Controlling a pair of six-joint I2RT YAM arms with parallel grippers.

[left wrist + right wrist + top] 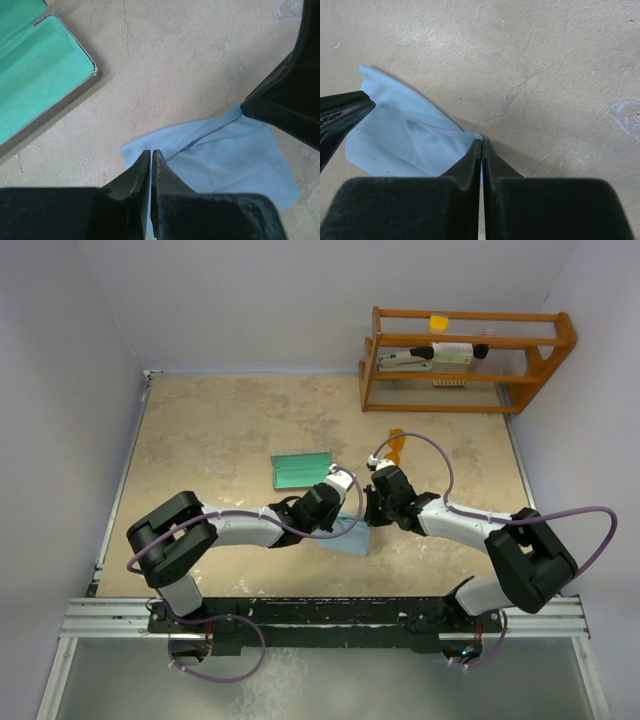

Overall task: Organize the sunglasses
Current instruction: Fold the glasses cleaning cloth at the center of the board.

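- You are working in a robotics lab test cell, not a home or a shop.
- Plain pale walls are boxing in the table along the left, top and right of the frame.
- A bare aluminium rail is running across the bottom edge, where the left arm and the right arm are sitting bolted side by side.
- Purple cables are looping loose from both arms, with no housing over them.
- A wooden rack is standing at the upper right, against the back wall.
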